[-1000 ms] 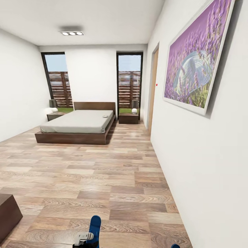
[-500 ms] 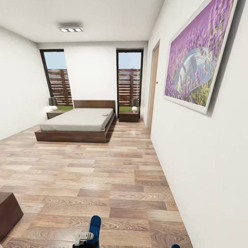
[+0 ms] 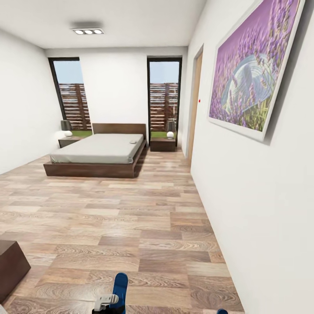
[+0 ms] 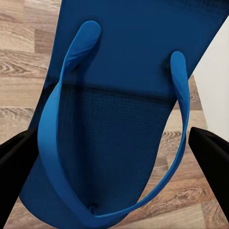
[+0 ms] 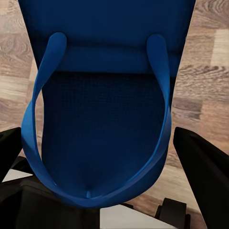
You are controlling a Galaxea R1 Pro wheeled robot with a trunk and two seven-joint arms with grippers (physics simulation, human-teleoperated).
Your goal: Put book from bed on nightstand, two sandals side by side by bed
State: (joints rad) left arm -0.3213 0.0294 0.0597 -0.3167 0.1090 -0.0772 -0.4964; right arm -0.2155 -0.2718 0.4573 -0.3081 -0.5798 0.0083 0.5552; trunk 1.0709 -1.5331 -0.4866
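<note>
I hold one sandal in each gripper. My left gripper [image 4: 114, 157] is shut on a blue sandal [image 4: 119, 95] with blue straps, its black fingers at either edge of the sole. That sandal [image 3: 120, 285] also sticks up at the bottom of the head view. My right gripper [image 5: 107, 157] is shut on the other sandal [image 5: 102, 105]. Far ahead stands the bed [image 3: 96, 150], with a nightstand [image 3: 69, 141] to its left and another nightstand [image 3: 162, 145] to its right. The book [image 3: 133, 141] is a small pale patch on the mattress near the headboard, too far for detail.
A white wall with a large purple painting [image 3: 253, 74] runs close along my right, with a door [image 3: 194, 109] further on. The corner of a dark brown cabinet [image 3: 11, 266] juts in at the lower left. Wood-plank floor [image 3: 131, 209] stretches to the bed.
The whole head view has shifted slightly, so the camera has moved; the room sits a little differently in the picture. Both sandals stay in my grippers.
</note>
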